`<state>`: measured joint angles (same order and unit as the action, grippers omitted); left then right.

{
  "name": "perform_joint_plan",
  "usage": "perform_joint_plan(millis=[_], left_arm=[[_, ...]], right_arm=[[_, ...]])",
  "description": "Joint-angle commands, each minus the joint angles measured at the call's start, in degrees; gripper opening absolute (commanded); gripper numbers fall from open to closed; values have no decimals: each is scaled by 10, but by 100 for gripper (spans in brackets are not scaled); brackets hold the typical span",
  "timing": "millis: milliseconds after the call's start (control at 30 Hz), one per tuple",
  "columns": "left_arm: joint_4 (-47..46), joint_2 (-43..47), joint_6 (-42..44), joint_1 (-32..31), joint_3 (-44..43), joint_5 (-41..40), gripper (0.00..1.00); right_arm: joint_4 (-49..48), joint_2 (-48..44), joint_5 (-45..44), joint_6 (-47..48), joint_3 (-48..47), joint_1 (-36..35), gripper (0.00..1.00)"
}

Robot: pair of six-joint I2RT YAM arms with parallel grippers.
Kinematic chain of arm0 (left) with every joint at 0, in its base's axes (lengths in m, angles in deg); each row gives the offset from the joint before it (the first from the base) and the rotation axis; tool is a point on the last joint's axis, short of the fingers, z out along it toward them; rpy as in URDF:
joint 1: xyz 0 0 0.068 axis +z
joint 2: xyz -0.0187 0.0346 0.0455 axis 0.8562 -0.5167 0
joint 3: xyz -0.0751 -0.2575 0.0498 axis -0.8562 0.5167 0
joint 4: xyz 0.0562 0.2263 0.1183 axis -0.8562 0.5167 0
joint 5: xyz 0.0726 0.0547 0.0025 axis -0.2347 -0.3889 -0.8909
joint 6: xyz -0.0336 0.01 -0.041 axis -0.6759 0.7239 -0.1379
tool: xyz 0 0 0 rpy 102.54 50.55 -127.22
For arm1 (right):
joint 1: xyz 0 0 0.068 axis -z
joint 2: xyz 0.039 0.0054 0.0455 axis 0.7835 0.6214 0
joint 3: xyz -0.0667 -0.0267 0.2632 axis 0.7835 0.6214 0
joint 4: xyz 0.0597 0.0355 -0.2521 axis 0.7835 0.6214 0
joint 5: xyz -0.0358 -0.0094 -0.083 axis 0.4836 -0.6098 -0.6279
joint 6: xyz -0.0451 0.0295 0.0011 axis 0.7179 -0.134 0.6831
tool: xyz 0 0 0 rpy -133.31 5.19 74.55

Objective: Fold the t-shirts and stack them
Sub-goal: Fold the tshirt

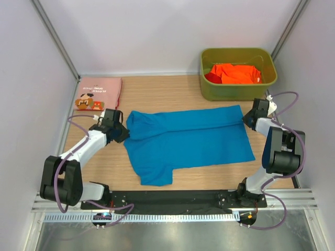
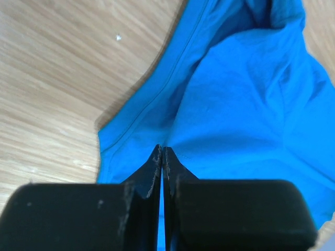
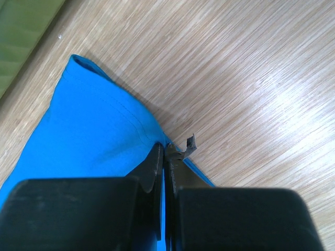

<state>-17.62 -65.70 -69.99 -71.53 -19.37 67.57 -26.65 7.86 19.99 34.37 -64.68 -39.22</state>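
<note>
While the blue shirt (image 1: pixel 188 141) lies spread across the middle of the table (image 1: pixel 162 91), the left gripper (image 2: pixel 161 150) is clamped on its left edge and the right gripper (image 3: pixel 165 149), apparently, on its far right corner.

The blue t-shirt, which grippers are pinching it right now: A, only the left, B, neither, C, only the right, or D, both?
D: the left gripper is shut on one end of the blue t-shirt and the right gripper is shut on its opposite corner.
</note>
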Motion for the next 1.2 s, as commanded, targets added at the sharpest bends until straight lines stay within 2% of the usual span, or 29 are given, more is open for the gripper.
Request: perform_joint_plan(millis=[0, 67, 100, 167, 200, 233, 267, 300, 400, 533, 700, 833, 1067, 1167], left_arm=[[-3, 23, -9, -10, 24, -12, 0], [0, 28, -5, -9, 30, -7, 0], [5, 30, -4, -9, 29, -7, 6], [24, 39, 11, -10, 16, -20, 18], [42, 42, 15, -10, 9, -30, 30], [48, 46, 24, -9, -10, -43, 36], [55, 48, 38, -8, -20, -68, 40], [60, 46, 51, -9, -30, -85, 45], [71, 15, 88, 4, -57, -128, 54], [54, -48, 91, 34, -60, -74, 53], [30, -103, 77, 37, -59, -69, 51], [20, -130, 84, 34, -65, -82, 47], [30, -122, 95, 24, -113, -120, 50], [0, -106, 129, 25, -133, -99, 53]], right_arm=[[-10, 3, -12, -7, -20, 5, 9], [33, 4, -18, -9, -35, 6, 16], [49, 1, -22, -8, -55, 6, 23], [109, -15, -50, -13, -90, 6, 29], [137, -19, -61, -21, -105, 6, 32], [165, -24, -61, -21, -120, 6, 34], [219, -25, -49, -22, -135, 6, 36], [246, -26, -42, -27, -162, 4, 39], [309, -30, -12, -29, -166, 2, 41], [318, -19, -8, -44, -123, 2, 40], [281, 17, -1, -73, -71, 1, 40], [274, 27, -75, -88, -42, 6, 39], [286, -45, -164, -139, 56, 59, 40], [275, -88, -169, -145, 90, 90, 41]])
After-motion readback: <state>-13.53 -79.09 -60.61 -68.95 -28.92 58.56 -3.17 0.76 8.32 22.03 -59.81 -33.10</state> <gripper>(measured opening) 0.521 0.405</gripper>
